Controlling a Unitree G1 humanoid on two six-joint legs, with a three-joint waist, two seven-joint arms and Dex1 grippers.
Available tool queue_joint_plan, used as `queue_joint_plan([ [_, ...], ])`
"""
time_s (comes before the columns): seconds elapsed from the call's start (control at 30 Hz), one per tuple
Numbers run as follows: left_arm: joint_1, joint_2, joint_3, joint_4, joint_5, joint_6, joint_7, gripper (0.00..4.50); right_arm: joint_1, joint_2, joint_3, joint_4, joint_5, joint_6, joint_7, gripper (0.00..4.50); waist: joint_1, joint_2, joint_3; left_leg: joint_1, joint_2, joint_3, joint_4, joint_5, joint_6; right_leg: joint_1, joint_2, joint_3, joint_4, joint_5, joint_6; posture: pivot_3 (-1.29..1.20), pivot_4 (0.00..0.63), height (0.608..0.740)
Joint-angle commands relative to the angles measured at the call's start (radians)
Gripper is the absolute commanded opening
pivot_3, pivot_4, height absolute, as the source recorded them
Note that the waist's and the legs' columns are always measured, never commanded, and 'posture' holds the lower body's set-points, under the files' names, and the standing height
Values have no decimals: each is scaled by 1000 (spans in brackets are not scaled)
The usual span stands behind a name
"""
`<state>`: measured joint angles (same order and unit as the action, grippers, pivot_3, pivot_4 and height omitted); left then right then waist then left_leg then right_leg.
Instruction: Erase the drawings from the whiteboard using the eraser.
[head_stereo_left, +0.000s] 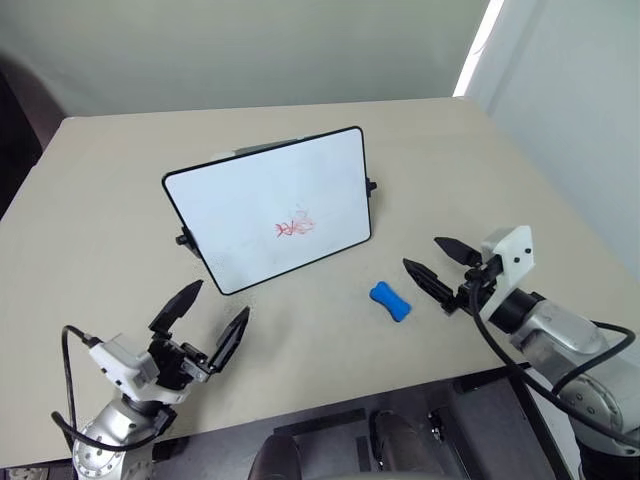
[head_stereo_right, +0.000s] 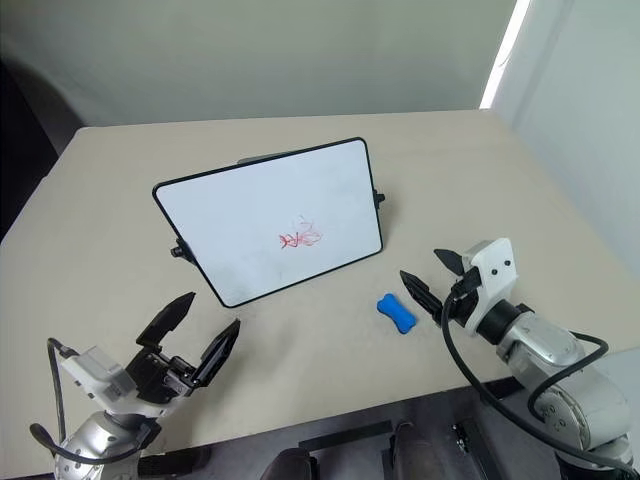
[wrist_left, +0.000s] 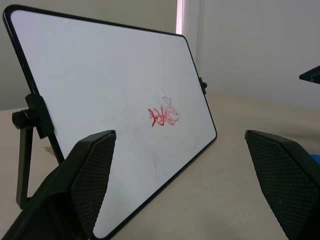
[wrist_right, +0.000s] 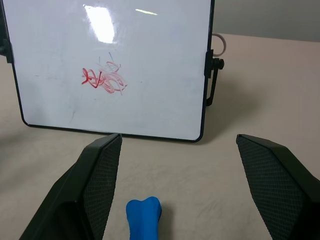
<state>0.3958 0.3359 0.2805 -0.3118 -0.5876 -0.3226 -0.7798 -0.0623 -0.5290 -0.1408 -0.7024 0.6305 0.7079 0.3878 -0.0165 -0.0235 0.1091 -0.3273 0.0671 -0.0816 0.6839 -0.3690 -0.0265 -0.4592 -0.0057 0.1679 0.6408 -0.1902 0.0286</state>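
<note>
Small bright blue oblong eraser (head_stereo_left: 390, 301) beside right claw (head_stereo_left: 437, 267), spread empty: probably light, rigid; best pinched at waist. Left claw (head_stereo_left: 203, 320) spread, empty.

The whiteboard (head_stereo_left: 268, 205) stands propped at the centre of the tabletop (head_stereo_left: 120, 190). The drawings (head_stereo_left: 295, 228) sit on its face, toward 5 o'clock. The eraser (head_stereo_left: 390, 301) lies on the tabletop at 4 o'clock from the whiteboard. The right gripper (head_stereo_left: 440, 263) is at 3 o'clock from the eraser; the left gripper (head_stereo_left: 205, 318) is at 7 o'clock from the whiteboard.

Head stereo views look down; wrist views, low, near, share whiteboard (wrist_left: 115, 100).
</note>
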Motion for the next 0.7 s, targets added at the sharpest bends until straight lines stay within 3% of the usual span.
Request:
queue_joint_plan([
  [0.03, 3, -2, 9, -19, -1, -6, 3, 4500, -11, -10, -14, -15, 0, -25, 15, 3855, 0, 0, 0, 0, 0, 0, 0, 0, 0, 0, 0, 0, 0, 0, 0, 0, 150, 740],
  [0.6, 40, -24, -47, -60, 25, -15, 1, 4500, 42, -13, -84, -56, 26, -13, -1, 3855, 0, 0, 0, 0, 0, 0, 0, 0, 0, 0, 0, 0, 0, 0, 0, 0, 150, 740],
  [0.7, 44, -24, -41, -57, 21, -18, -2, 4500, 22, -4, -120, -67, 97, 25, -30, 3855, 0, 0, 0, 0, 0, 0, 1, 0, 0, 0, 0, 0, 0, 0, 0, 0, 150, 740],
])
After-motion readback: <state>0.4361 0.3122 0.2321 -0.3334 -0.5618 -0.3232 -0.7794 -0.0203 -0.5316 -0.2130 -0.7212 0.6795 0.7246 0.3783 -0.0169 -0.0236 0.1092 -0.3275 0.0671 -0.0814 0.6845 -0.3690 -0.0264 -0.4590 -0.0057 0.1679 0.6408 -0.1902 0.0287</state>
